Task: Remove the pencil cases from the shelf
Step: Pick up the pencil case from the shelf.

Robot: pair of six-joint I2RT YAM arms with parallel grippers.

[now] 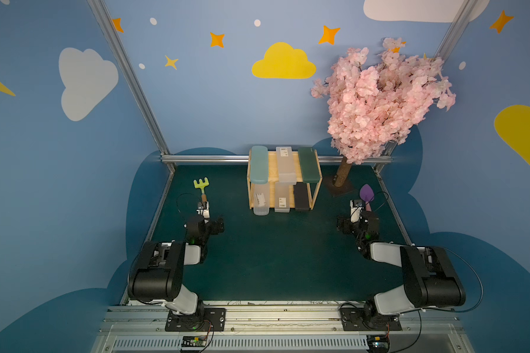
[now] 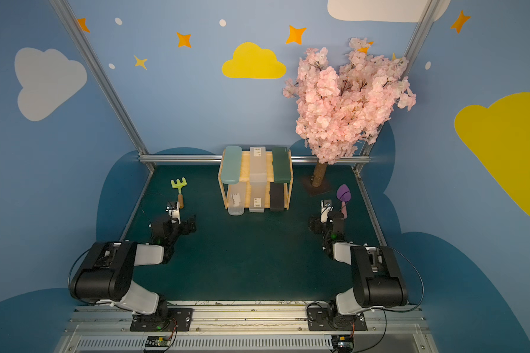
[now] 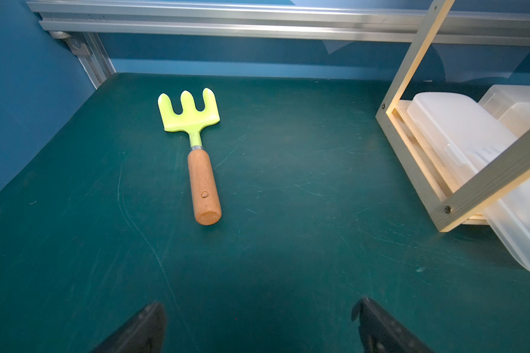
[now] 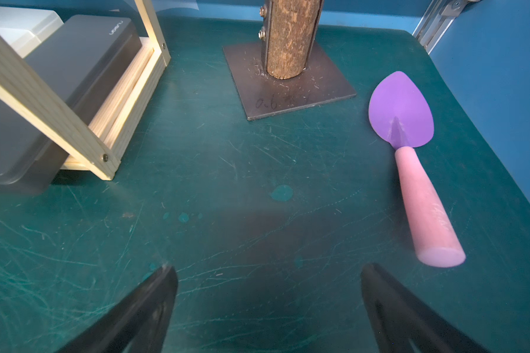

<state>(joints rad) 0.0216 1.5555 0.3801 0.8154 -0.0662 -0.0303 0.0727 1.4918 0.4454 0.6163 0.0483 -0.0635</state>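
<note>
Shelf: a light wooden shelf [image 1: 272,166] with two tiers stands at the far middle of the mat, and all six cases are on it.
Top tier: the light teal case [image 1: 259,165], frosted case [image 1: 285,165] and dark green case [image 1: 309,165] lie side by side from left to right, with their near ends overhanging the front edge.
Bottom tier: the clear round-ended case [image 1: 261,200], labelled frosted case [image 1: 282,198] and black case [image 1: 301,198] poke out past the front.
Handling: they look like rigid, hollow plastic, so probably light, smooth and slippery. A hard squeeze may flex a lid.
Hold: across the narrow width at a protruding near end. The lower ones likely need sliding out before lifting, as the upper board sits just above them.
Left gripper [image 3: 259,305]: jaws spread wide and empty, low over the mat at the left, with the green toy rake [image 3: 203,183] just beyond.
Right gripper [image 4: 270,267]: also wide apart and empty, at the right, with the purple toy shovel [image 4: 410,174] beside it.
Surface: a dark green mat [image 1: 273,259], flat and scratched, with plenty of bare space in front of the shelf.
Room: blue walls painted with clouds and stars, and an aluminium frame. The pink blossom tree [image 1: 380,97] stands right of the shelf and may crowd a high reach.
</note>
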